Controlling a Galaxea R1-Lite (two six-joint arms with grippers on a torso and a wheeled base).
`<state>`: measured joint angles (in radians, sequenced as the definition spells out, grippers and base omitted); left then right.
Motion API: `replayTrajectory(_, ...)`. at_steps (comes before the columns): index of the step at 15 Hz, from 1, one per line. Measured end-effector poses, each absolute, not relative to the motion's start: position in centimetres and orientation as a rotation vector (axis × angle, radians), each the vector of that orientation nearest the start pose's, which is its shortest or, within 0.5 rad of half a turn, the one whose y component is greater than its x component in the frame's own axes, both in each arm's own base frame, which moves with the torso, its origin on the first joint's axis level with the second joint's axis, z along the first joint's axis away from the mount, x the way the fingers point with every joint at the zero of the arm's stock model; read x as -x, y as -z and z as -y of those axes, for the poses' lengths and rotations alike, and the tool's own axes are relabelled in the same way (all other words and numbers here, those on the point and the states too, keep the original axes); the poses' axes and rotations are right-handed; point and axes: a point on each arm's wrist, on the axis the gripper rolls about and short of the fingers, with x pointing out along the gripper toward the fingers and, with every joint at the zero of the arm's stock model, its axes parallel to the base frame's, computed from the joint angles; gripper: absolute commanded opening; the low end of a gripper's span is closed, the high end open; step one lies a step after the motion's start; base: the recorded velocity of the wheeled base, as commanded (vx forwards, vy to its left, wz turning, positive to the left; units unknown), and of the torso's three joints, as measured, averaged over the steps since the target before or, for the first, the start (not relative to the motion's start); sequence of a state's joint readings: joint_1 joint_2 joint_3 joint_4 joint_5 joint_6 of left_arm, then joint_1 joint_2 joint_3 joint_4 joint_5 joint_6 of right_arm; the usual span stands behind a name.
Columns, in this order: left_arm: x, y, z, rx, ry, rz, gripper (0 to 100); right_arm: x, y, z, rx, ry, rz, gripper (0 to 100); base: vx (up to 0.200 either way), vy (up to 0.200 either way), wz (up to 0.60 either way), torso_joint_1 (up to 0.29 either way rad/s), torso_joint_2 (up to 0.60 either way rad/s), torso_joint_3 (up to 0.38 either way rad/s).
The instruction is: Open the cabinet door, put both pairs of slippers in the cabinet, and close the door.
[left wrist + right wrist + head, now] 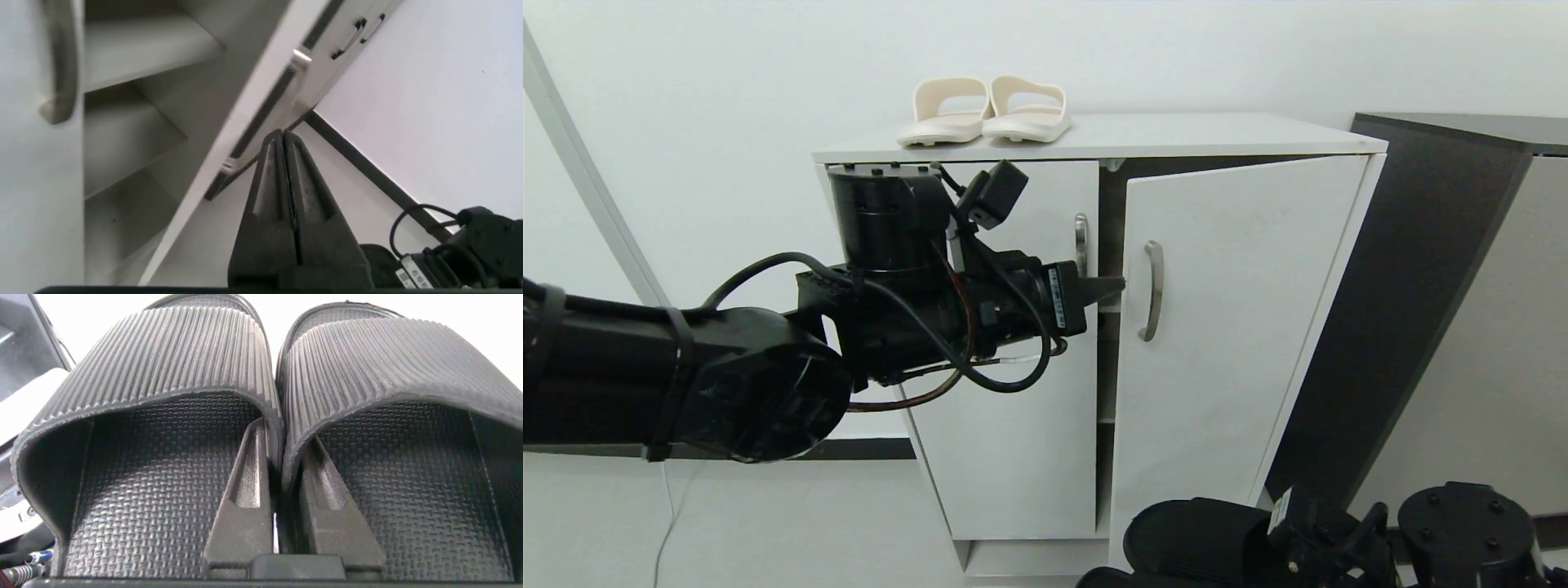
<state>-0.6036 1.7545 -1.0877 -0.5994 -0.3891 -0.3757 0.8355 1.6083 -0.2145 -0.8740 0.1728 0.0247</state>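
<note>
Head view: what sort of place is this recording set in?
Probably a plain indoor room, perhaps a staged entryway: a white two-door cabinet against a bare white wall, cream slippers on top, and black slippers pinched in the right claw.

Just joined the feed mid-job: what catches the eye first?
In the middle of the head view, the shut left gripper sits at the gap beside the ajar right door. A cream pair of slippers rests on the cabinet top. Low down at the right, the right gripper pinches a black pair of slippers.
</note>
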Motion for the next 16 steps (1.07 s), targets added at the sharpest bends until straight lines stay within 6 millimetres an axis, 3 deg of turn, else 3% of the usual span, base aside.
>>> replayTrajectory(5,-28.8,-23.8,19.8,0.340,0.946,-0.248,0,-13.4,-8.9,-15.5,0.156,-0.981,-0.530,0,0.000,0.000,0.00,0.000,0.00,0.000)
replayTrajectory(12,-32.5,-22.6,22.2,0.350,0.937,-0.247,0,-13.3,-8.7,-15.4,0.172,-0.981,-0.536,0,0.000,0.000,0.00,0.000,0.00,0.000)
replayTrajectory(16,-32.9,-22.0,22.6,0.361,0.935,-0.267,0,-13.3,-8.6,-15.5,0.174,-0.984,-0.540,0,-0.200,0.000,0.00,0.007,0.00,0.000)
